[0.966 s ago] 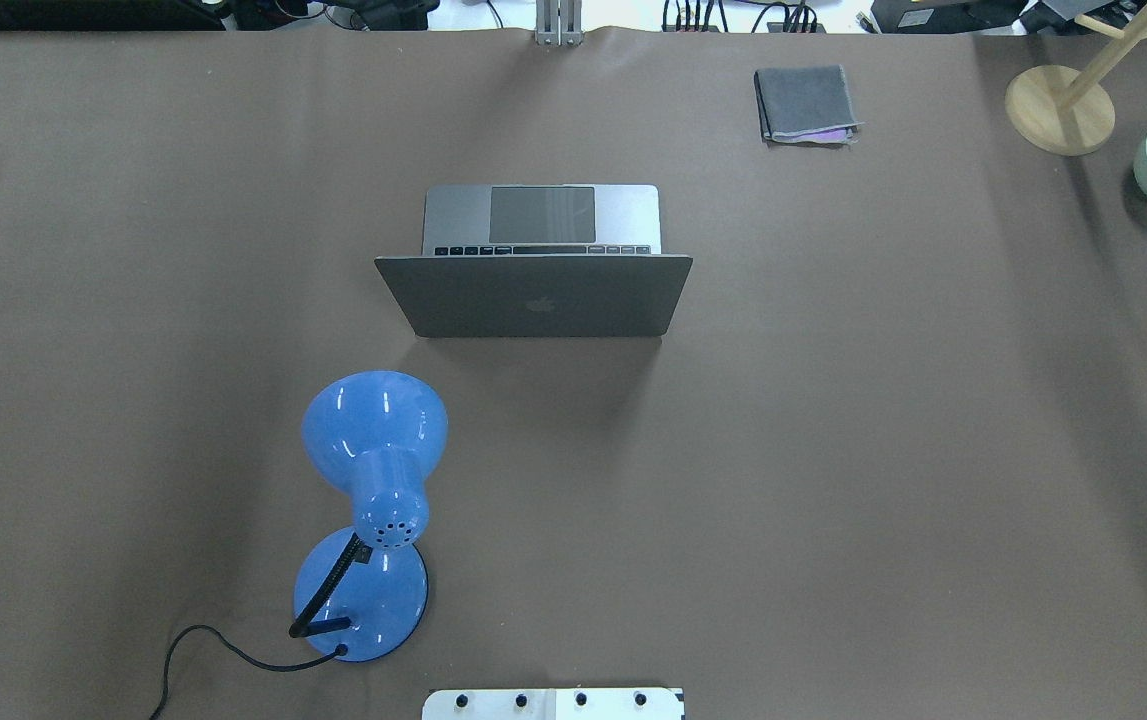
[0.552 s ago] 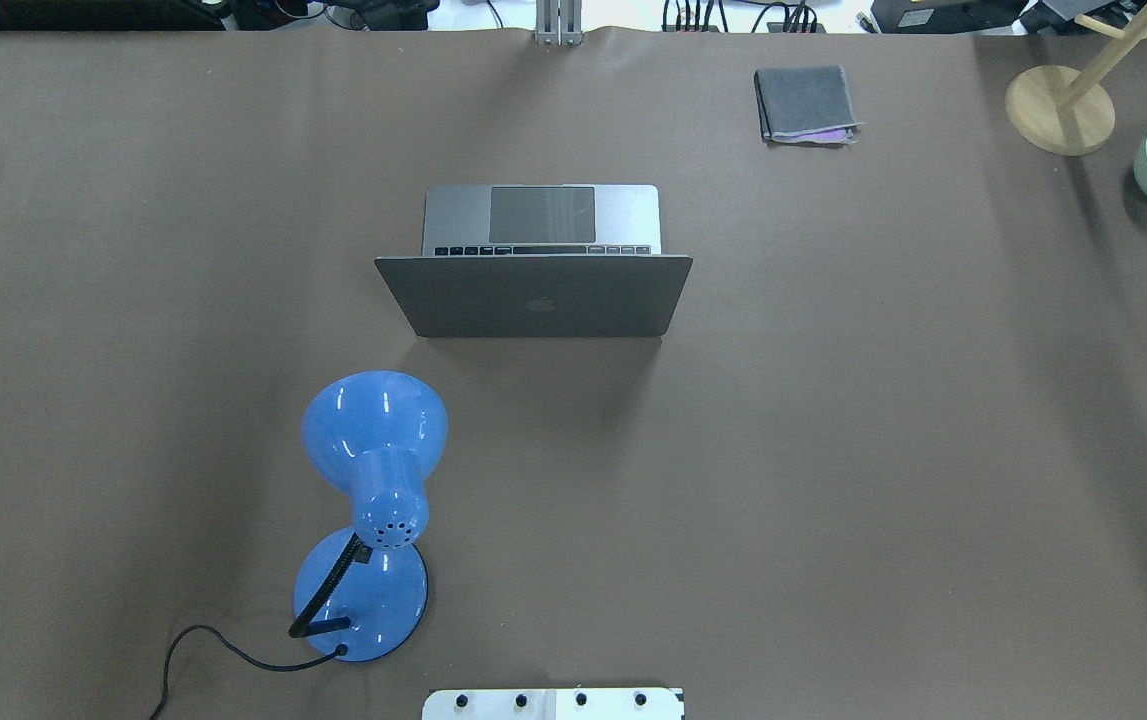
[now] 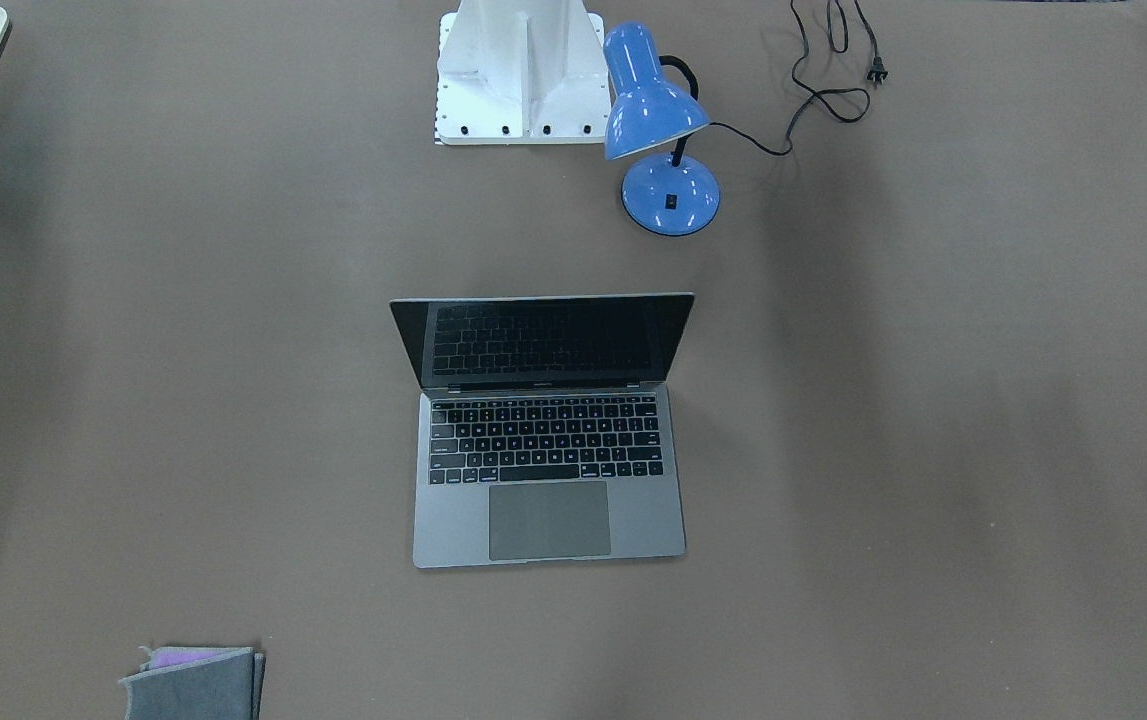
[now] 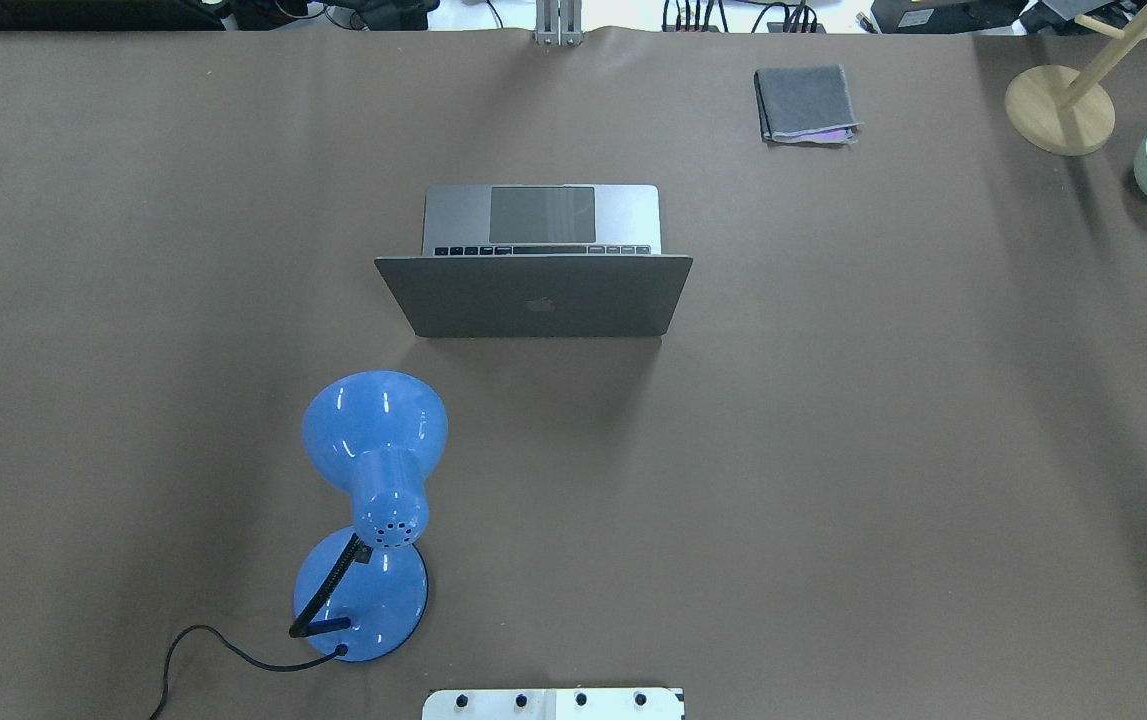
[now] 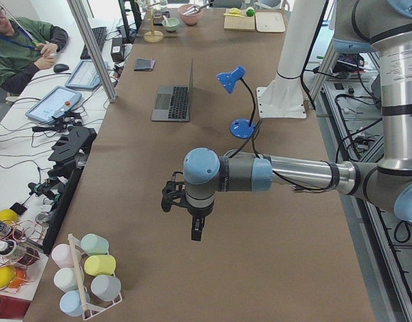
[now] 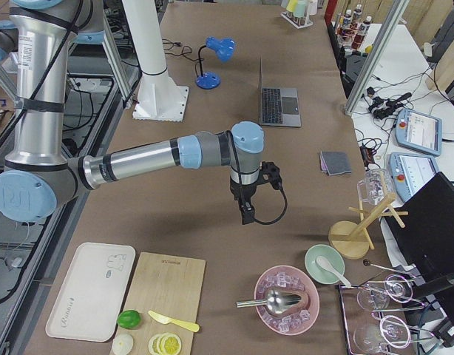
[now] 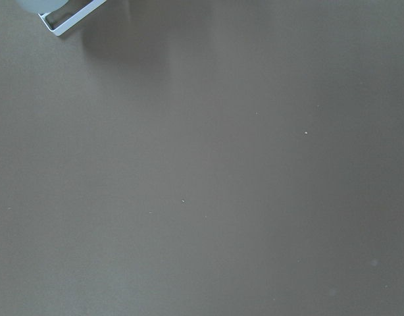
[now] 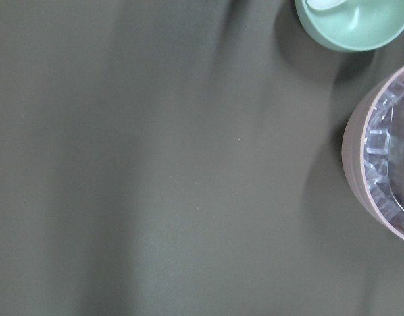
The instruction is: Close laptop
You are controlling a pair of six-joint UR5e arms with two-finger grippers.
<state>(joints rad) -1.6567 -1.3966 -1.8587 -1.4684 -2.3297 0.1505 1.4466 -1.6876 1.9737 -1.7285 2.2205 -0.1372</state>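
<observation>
Laptop [image 3: 548, 440] stands open in the middle of the brown table [image 4: 883, 450], its lid upright, so no closing is done yet and the whole fold-down is left. The left gripper [image 5: 196, 233] and right gripper [image 6: 247, 214] hang well apart from the laptop, towards the table's ends. How far either is open I cannot tell.

Nearer the robot than the laptop stands a glossy blue lamp [image 4: 373, 430] with a cone shade and a round base. The laptop itself is thin matte grey metal with black keys, a smooth trackpad and a mirror-black screen. Beyond it lies a soft folded grey cloth [image 4: 805, 103].
</observation>
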